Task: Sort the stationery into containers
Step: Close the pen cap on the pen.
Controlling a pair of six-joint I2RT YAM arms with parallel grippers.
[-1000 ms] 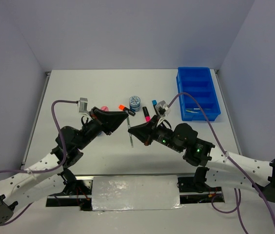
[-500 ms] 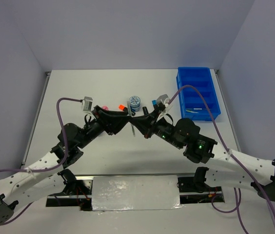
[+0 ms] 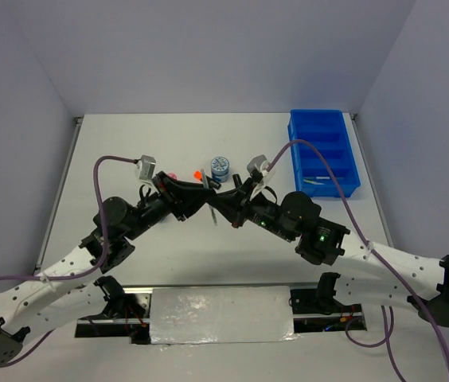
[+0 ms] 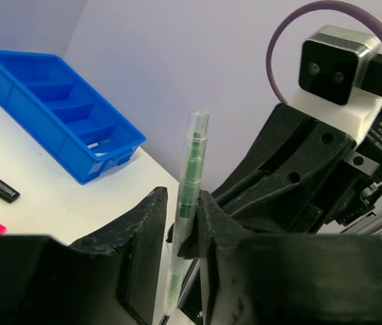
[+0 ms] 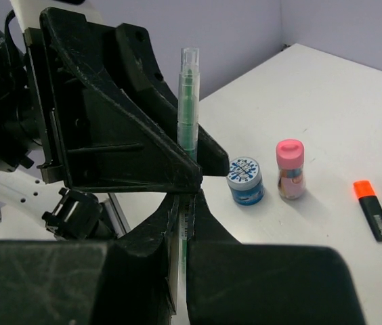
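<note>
Gripping thin translucent green plastic pen (image 4: 189,169) upright, right tool (image 5: 185,198) is clamping its lower end; left tool (image 4: 181,203) is straddling the barrel, jaws apart.

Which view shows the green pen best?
Left wrist: the green pen stands upright, nearly its whole length visible between the fingers of the left gripper. Right wrist shows its upper part clearly, the lower part buried in the right gripper. From the top, the two grippers hide only its middle.
</note>
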